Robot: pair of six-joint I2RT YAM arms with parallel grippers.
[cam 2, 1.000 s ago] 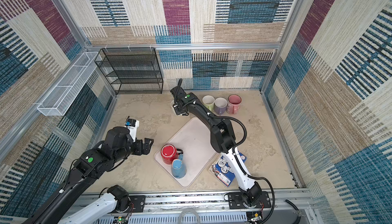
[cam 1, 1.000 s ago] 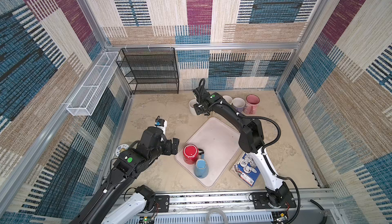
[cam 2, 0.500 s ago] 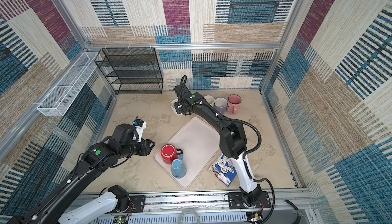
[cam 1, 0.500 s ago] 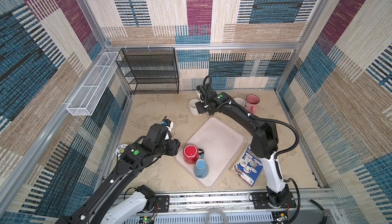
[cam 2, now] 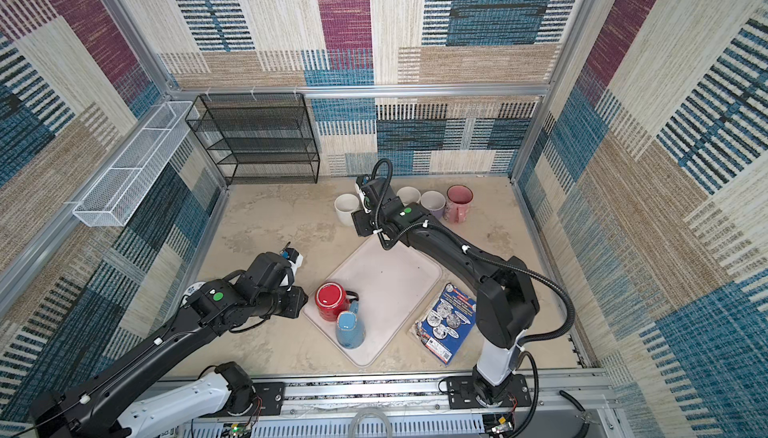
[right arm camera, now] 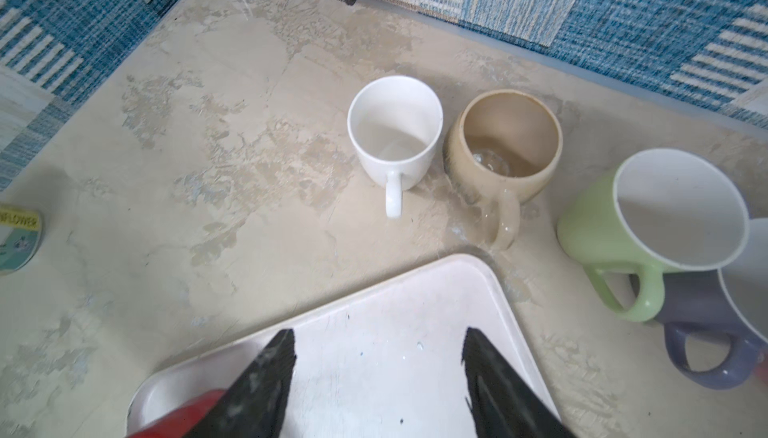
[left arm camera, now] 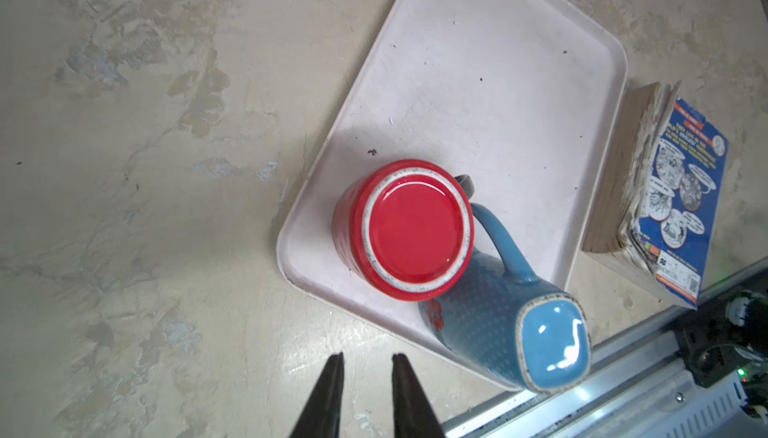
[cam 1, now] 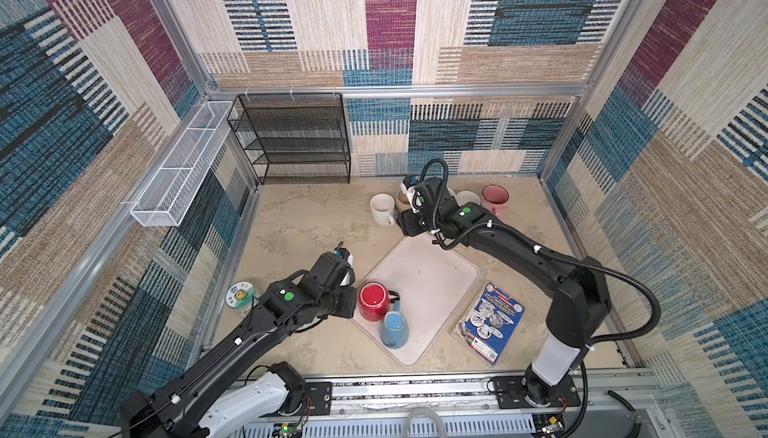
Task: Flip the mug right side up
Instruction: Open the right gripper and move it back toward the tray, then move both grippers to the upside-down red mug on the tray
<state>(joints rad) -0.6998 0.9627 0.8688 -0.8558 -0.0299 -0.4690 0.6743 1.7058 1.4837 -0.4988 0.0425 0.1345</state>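
Tray (cam 1: 428, 286) lies skewed mid-table. A row of mugs stands rim-up behind it, from the white mug (cam 1: 381, 207) to the pink mug (cam 1: 495, 197); those look finished.

Two remain on the tray's near corner, both base-up: red mug (left arm camera: 409, 228) and, pressed close beside it, blue mug (left arm camera: 519, 332). Neither is turned yet, so the flip is still to do (which goes first, I cannot tell).

Left gripper (left arm camera: 367, 357) hangs over bare table just beside that corner, jaws drawn to a slim gap, nothing between them.

Right gripper (right arm camera: 378, 336) hovers at the tray's far corner, jaws well apart, empty.

Judgement: roughly approach stage, with no grasp made.
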